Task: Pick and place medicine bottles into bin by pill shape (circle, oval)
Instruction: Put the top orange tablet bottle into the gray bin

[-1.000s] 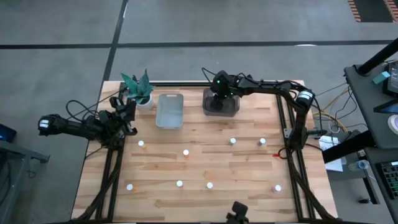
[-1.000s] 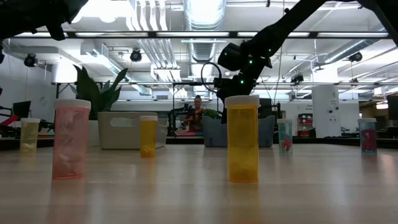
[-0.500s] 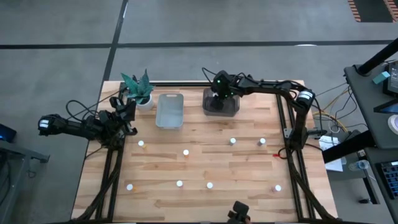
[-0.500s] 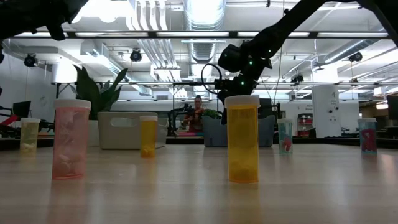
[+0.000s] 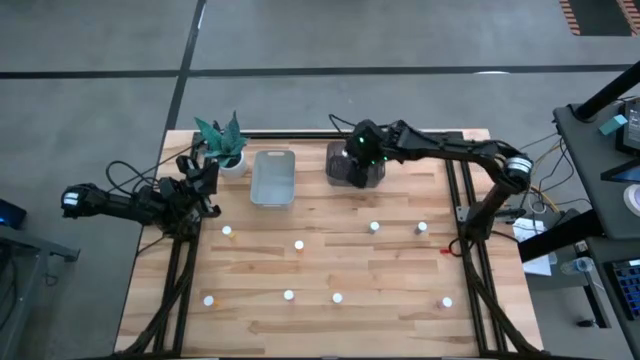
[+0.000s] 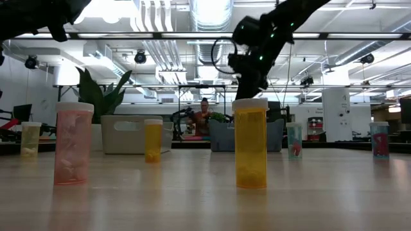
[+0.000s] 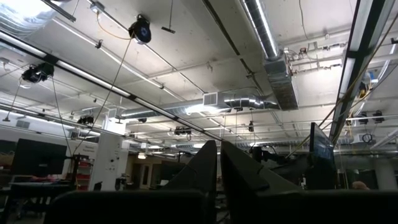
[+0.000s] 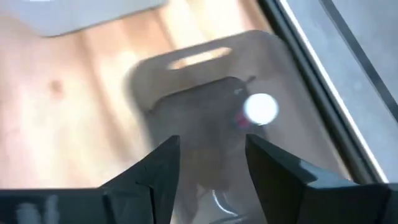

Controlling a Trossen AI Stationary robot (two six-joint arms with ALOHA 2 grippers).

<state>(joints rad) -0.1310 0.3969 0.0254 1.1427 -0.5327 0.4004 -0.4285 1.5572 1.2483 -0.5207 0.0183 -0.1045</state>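
One arm of mine has just moved: my right arm has lifted and swung a little outward from over the dark bin [image 5: 352,172] at the table's far edge. My right gripper [image 8: 208,146] now hangs above that bin with its fingers spread and nothing between them. Below it, a white-capped medicine bottle [image 8: 260,107] lies inside the bin. I judge that drop finished, so this arm is free for the next pick.

My left gripper [image 7: 217,168] waits at the table's left edge beside the plant [image 5: 222,140], fingers pressed together and pointing up at the ceiling.

Across the wooden table [image 5: 330,262], the light bin [image 5: 272,178] sits just left of the dark one. Eight medicine bottles are left standing in the open, well apart from one another, among them one near the right edge [image 5: 421,227] and one near the front left [image 5: 208,299].

Beyond the table is a bright room with ceiling ducts and strip lights, and a person [image 6: 204,112] sits far back.
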